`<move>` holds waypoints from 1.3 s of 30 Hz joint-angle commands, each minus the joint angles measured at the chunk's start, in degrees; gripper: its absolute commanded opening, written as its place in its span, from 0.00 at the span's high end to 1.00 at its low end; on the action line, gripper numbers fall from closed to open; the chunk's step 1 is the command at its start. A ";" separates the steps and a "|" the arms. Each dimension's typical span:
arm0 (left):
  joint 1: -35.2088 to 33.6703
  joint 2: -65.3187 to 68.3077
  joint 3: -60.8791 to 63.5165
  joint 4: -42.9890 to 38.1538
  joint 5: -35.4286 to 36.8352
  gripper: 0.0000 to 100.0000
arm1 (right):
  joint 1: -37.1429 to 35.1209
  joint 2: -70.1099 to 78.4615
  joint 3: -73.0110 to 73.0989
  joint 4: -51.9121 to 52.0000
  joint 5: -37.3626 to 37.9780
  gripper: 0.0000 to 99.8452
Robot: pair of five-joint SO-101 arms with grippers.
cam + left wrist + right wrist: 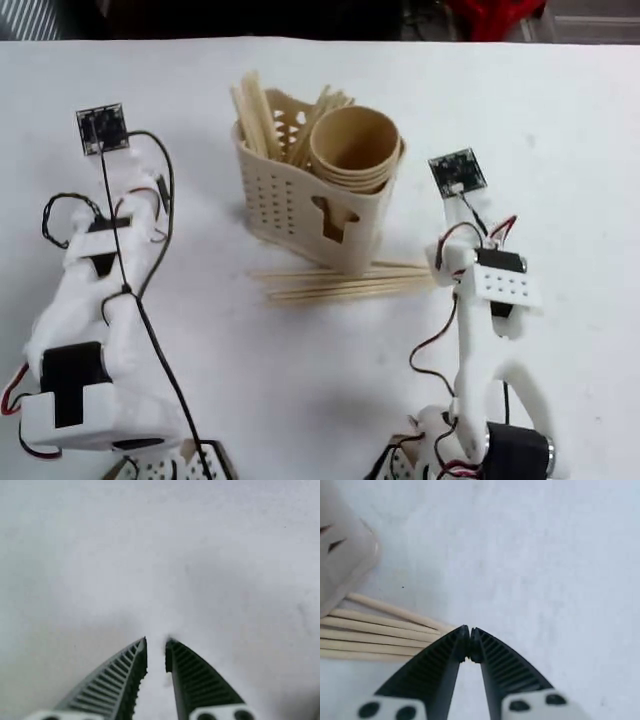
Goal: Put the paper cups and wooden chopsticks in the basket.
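Noting the left tool (156,647) with a narrow gap between its ribbed fingers (120,680), tips not meeting, gripping nothing. Pointing down at bare white counter (200,555); not telling whether touching the surface.

Noting the right tool (469,647) pinched fully together, fingertips meeting, nothing caught between. Hanging just beside the near ends of the loose chopsticks (375,635), a small bundle lying flat on the counter; not telling from this angle whether touching the closest stick. Seeing a rounded corner of the pale basket (342,555) just past that bundle.

Looking from above:
- Finding the basket (300,210) standing upright near the middle of the counter, between the two arms, with cut-out holes in its walls.
- Finding several paper cups (355,150) nested into one stack, mouth up, sitting inside the basket on the side toward the right arm (495,300).
- Finding the standing chopsticks (262,110) on end inside the basket, on the side toward the left arm (90,300), leaning and fanning out above the rim.
- Finding the loose chopsticks (340,282) outside the basket, lying along its front foot and stretching toward the right arm, ending close by that arm's wrist.
- Placing the left arm well apart from the basket and from the loose chopsticks, over open counter.
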 commanded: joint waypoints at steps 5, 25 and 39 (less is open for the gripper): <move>0.48 -0.22 -2.81 -0.18 0.18 0.91 | 1.98 -2.77 -3.52 -2.59 -8.09 0.98; 0.75 -0.22 -2.99 -0.18 0.18 0.91 | -20.09 -19.21 -40.18 28.88 -30.42 0.81; 0.75 -0.22 -2.99 -0.18 0.18 0.91 | -23.69 3.56 -53.71 39.52 -33.85 0.71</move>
